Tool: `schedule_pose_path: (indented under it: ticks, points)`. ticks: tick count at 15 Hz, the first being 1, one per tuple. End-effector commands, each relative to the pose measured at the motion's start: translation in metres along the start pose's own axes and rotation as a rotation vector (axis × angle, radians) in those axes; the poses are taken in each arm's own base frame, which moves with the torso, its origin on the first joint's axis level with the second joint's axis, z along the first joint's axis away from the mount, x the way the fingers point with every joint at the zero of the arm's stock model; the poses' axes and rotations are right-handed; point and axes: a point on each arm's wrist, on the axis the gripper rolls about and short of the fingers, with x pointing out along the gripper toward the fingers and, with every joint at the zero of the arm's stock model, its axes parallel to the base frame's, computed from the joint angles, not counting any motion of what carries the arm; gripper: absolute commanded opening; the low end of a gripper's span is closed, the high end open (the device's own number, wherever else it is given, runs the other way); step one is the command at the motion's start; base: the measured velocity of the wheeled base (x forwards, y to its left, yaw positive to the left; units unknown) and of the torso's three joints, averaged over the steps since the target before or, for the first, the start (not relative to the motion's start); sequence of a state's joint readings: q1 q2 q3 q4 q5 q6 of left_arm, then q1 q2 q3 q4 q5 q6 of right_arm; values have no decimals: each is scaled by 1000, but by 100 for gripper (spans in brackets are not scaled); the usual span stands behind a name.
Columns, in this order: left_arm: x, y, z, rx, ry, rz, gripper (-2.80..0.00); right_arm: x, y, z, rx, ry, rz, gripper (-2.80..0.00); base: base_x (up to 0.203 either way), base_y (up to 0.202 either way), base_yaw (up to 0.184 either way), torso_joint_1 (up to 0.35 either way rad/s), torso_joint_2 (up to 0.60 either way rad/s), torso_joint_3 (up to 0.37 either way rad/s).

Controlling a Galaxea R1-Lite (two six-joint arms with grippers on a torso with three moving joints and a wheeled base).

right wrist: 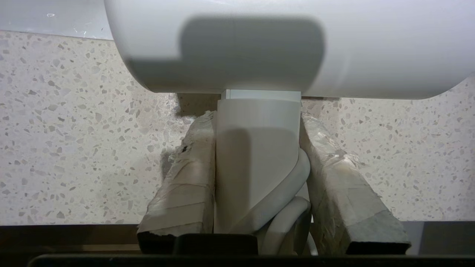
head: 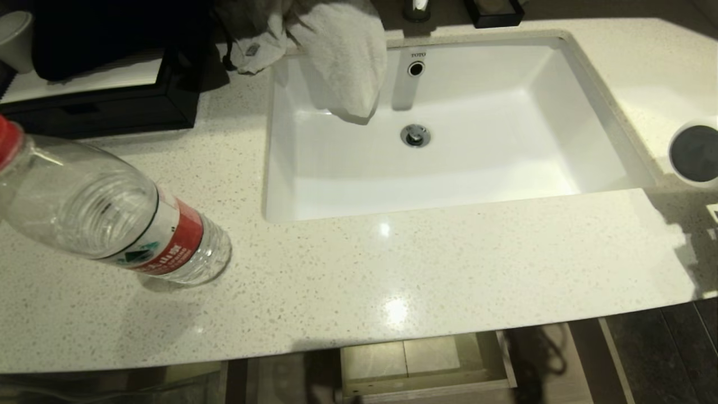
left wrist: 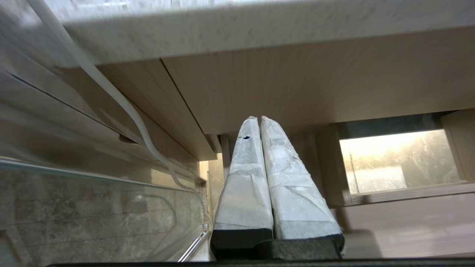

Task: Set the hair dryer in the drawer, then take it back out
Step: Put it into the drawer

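The white hair dryer (right wrist: 282, 48) hangs over the speckled countertop (right wrist: 74, 129), its barrel crosswise. My right gripper (right wrist: 256, 120) is shut on its straight handle, with loops of white cord pinched against one finger. In the head view only the dryer's grey grille end (head: 695, 152) shows, at the right edge beside the sink; the gripper itself is out of that view. Below the counter's front edge the light wood drawer (head: 432, 387) stands pulled out, its boxed cut-out showing. My left gripper (left wrist: 258, 120) is parked shut and holding nothing under the counter, beside the drawer (left wrist: 408, 230).
A white sink (head: 449, 185) fills the middle of the counter, with a white towel (head: 342, 56) draped over its back rim. A clear water bottle (head: 106, 219) with a red label stands at the near left. A black tray (head: 112, 106) sits at the back left.
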State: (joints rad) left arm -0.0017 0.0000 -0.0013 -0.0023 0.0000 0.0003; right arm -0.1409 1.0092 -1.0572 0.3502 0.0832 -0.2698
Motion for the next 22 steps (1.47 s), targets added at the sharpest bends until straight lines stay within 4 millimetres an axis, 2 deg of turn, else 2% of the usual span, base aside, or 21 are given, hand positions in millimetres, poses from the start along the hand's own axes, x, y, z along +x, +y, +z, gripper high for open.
schedule_pose_path:
  ticks: [1, 12, 22]
  points:
    - [0, 0, 0, 0, -1, 0, -280, -6, 1, -2, -3, -11, 0, -280, 0, 0, 0, -139, 372, 235]
    - [0, 0, 0, 0, 1, 0, -280, -6, 2, -3, -7, -27, -2, -280, 0, 0, 0, -31, 61, 28]
    - [0, 0, 0, 0, 0, 0, -280, -12, 5, -12, -10, -42, -3, -280, 0, 0, 0, -347, 215, -129]
